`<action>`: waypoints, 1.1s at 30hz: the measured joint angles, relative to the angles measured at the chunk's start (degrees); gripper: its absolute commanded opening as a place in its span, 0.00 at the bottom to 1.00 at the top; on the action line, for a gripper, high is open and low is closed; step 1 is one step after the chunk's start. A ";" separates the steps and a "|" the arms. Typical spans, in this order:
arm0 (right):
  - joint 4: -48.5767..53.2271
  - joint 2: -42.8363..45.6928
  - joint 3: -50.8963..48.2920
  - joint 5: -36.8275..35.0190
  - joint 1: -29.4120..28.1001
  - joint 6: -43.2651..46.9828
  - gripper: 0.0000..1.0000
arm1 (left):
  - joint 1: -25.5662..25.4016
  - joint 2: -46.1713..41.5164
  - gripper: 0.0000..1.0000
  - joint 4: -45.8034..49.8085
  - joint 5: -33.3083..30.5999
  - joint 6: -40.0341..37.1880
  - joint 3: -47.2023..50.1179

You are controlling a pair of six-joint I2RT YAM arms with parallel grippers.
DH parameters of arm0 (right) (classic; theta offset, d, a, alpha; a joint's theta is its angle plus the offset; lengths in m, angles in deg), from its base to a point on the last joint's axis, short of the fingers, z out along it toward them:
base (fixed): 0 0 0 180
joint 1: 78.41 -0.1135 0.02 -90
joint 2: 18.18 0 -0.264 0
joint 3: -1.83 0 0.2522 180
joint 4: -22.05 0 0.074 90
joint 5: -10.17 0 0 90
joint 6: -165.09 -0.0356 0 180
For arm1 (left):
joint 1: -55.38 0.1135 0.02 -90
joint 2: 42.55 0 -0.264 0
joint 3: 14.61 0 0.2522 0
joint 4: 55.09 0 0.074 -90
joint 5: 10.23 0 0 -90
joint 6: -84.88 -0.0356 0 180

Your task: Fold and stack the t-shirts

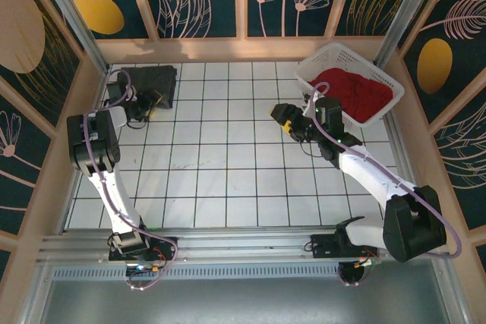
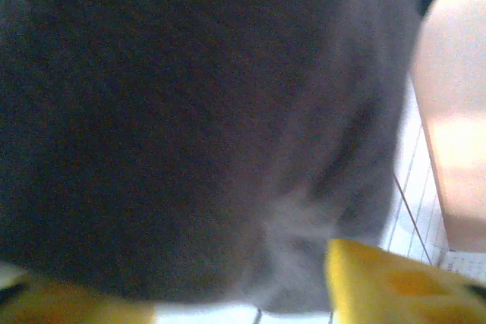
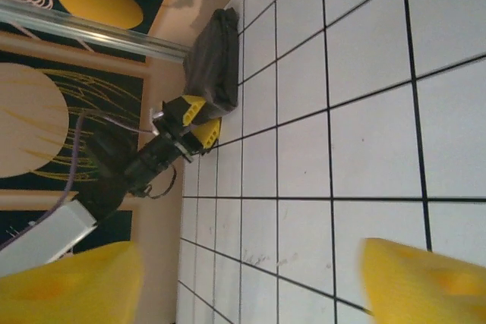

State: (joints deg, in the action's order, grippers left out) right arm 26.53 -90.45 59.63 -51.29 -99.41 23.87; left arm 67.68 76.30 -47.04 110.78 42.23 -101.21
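Left pincer (image 3: pixel 200 118) spread, holding nothing, its tips at the edge of the folded charcoal-grey cloth t-shirt (image 1: pixel 156 81). Right pincer (image 3: pixel 247 256) spread, empty, over the white tiled desk (image 1: pixel 228 176), well apart from that shirt.

A: What lies on the tiled table (image 1: pixel 228 180)?

B: A dark grey t-shirt (image 1: pixel 154 81) sits folded at the far left corner, with the left gripper (image 1: pixel 152 104) at its near edge. A red t-shirt (image 1: pixel 357 92) lies bunched in a white basket (image 1: pixel 334 55) at far right. The right gripper (image 1: pixel 282 117) hangs over bare tiles just left of it.
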 measured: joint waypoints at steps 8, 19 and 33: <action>-0.24 2.08 -0.31 -2.34 6.91 -0.59 0.99 | -2.93 -24.68 0.99 -7.45 -3.15 7.26 17.73; 3.91 16.26 -8.48 -38.60 13.27 16.13 0.99 | -12.41 -57.88 0.99 -5.99 -40.46 1.42 38.77; -25.14 0.07 -29.88 -51.47 15.21 42.93 0.99 | -12.31 -44.72 0.99 -27.12 -49.29 -27.10 54.05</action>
State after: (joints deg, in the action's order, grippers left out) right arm 1.40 -90.38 29.75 -102.77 -84.19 66.79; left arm 55.37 31.58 -74.17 61.49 15.13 -47.16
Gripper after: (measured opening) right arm 0.989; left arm 0.988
